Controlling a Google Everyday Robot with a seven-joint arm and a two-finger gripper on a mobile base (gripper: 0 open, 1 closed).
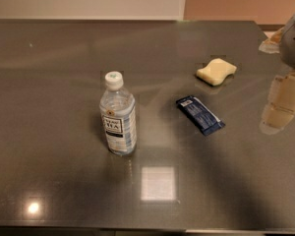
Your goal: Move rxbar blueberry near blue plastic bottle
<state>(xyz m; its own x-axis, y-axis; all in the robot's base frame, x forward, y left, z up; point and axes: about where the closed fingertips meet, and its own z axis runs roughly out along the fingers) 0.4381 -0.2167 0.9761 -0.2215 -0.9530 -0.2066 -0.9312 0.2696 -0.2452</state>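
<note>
Your claw hangs at the grey desk's right edge, wide open, and pushing the flat navy rxbar blueberry wrapper, lying right of the upright clear blue plastic bottle, too far could topple that bottle.

Dark countertop with three obstacles. The blue plastic bottle stands upright left of centre and is the tallest obstruction. The rxbar blueberry lies flat to its right, with a bare strip of counter between them. A pale yellow sponge lies beyond the bar, apart from it. The gripper sits at the right edge, beside both low items. Open counter spans the left side and the foreground
</note>
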